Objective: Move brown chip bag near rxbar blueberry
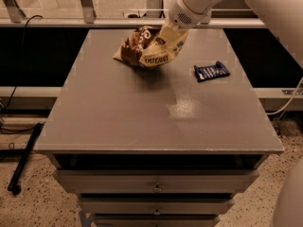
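Observation:
The brown chip bag [141,50], crinkly with cream-yellow ends, hangs a little above the far middle of the grey table [142,126], with its shadow under it. My gripper [169,35] comes down from the upper right on the white arm [203,1] and is shut on the bag's right end. The rxbar blueberry [211,71], a small dark navy bar, lies flat on the table to the right of the bag, much less than a bag's width from it. The small orange fruit is hidden.
The table top sits on a cabinet with drawers [156,188] facing me. A metal rail [94,21] and posts run behind the far edge. A black pole [23,160] lies on the speckled floor at the left.

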You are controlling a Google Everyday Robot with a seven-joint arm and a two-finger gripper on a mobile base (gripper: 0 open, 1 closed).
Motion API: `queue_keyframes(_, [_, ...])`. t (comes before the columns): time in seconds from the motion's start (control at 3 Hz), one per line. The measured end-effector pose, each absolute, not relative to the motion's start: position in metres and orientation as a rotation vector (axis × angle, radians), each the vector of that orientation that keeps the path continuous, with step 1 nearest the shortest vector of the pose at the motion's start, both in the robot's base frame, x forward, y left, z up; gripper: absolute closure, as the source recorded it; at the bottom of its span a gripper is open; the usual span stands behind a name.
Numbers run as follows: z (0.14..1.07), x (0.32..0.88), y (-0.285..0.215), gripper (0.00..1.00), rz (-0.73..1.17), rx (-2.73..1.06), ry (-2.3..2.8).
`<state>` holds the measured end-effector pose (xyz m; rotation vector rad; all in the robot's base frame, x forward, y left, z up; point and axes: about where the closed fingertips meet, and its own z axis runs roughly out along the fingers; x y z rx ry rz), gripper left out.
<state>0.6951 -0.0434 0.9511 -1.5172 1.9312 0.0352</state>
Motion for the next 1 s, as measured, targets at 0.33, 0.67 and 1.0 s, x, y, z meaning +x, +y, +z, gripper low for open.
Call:
queue_keyframes(0.33, [0.97, 0.701, -0.072, 1.0, -0.049, -1.495, 1.959])
queue_keyframes(0.67, [0.982, 0.707, -0.094, 1.0, -0.109, -1.476, 1.982])
queue_keyframes(1.0, [0.983, 0.716, -0.122, 1.0, -0.13, -1.443, 2.011])
